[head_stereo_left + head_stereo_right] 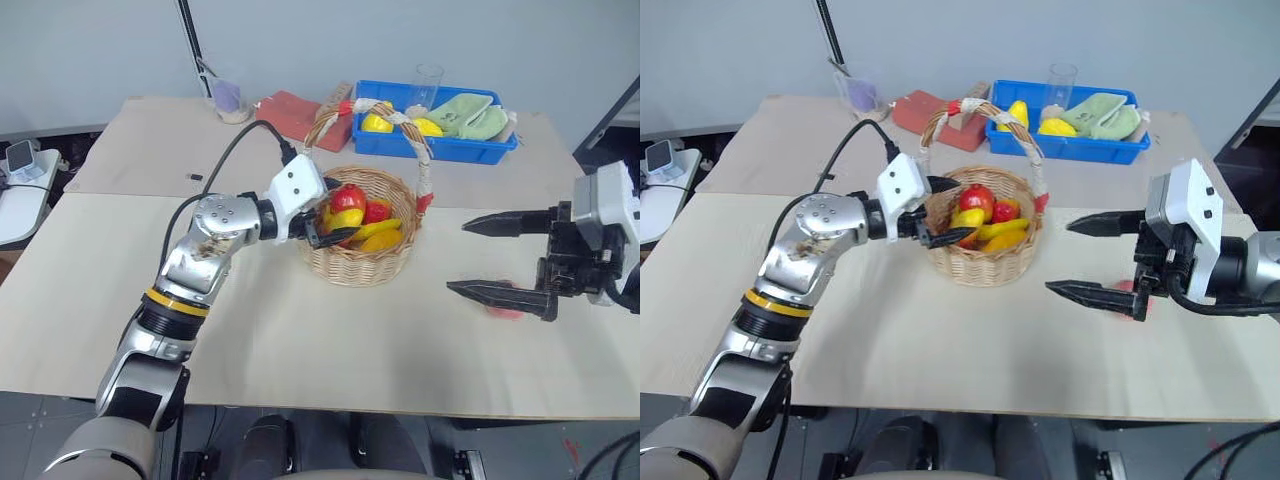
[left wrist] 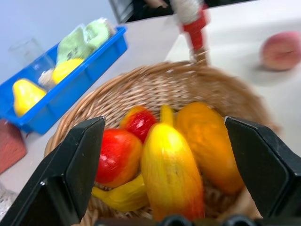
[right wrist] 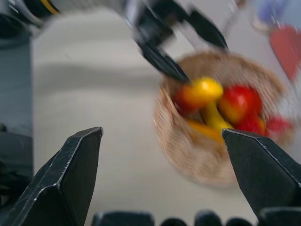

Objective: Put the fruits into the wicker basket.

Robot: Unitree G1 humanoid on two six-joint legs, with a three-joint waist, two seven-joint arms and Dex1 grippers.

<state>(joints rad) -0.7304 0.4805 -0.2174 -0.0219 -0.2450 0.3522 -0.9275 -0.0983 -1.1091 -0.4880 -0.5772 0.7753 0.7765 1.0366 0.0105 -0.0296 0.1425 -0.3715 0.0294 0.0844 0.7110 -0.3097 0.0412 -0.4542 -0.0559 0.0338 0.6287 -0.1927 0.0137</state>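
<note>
While the mango (image 2: 171,174) lies inside the basket (image 1: 358,262) among other fruit, just under the left claw (image 1: 328,226) at the near rim, the peach (image 2: 281,50) sits on the bare surface (image 1: 300,340) right of the basket, partly hidden behind the right claw (image 1: 505,258). Open room spreads around the basket toward the surface's near edge. Both claws gape wide and hold nothing.

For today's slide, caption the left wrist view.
Open left end effector over the wicker basket holding the mango; peach outside.
</note>
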